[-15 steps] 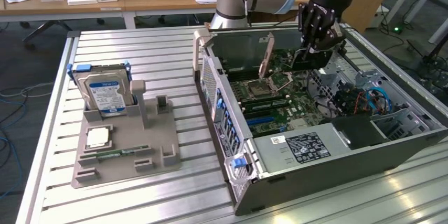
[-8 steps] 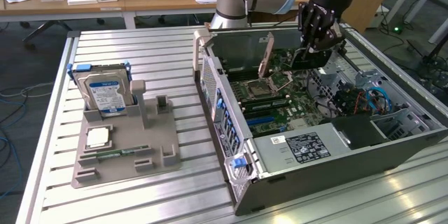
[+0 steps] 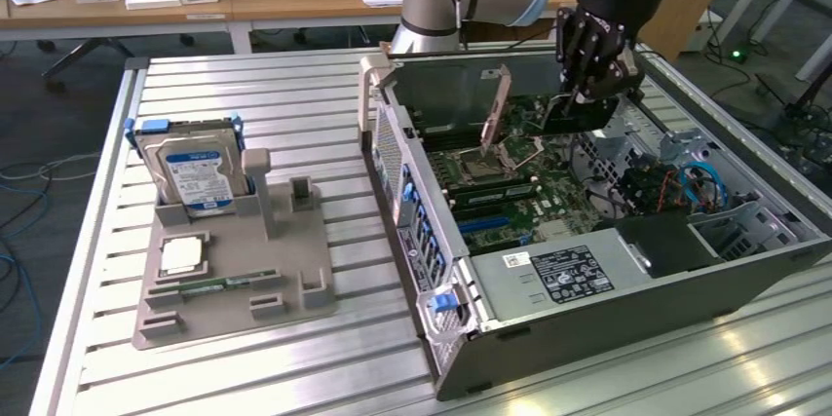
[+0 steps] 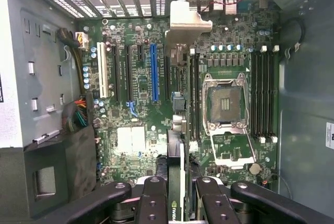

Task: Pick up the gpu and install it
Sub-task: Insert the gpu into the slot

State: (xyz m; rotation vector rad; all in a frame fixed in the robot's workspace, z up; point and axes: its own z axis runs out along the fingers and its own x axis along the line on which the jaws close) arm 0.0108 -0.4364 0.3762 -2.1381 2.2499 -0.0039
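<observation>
My gripper (image 3: 593,93) hangs over the open computer case (image 3: 624,309), shut on the gpu (image 3: 568,114), a dark flat card held on edge above the motherboard (image 3: 520,192). In the wrist view the gpu (image 4: 176,182) runs edge-on between my black fingers (image 4: 154,198), and its silver bracket (image 4: 188,23) reaches toward the case's rear slots. The card sits above the board, just beside the long blue slot (image 4: 153,72) and between it and the CPU socket (image 4: 225,104). I cannot tell whether its lower edge touches a slot.
A grey holder (image 3: 234,280) on the slatted aluminium table carries a hard drive with a blue-white label (image 3: 195,172), a small square chip (image 3: 182,255) and a green memory stick (image 3: 214,284). Case walls, a drive cage (image 3: 728,226) and cables (image 3: 689,187) surround the motherboard.
</observation>
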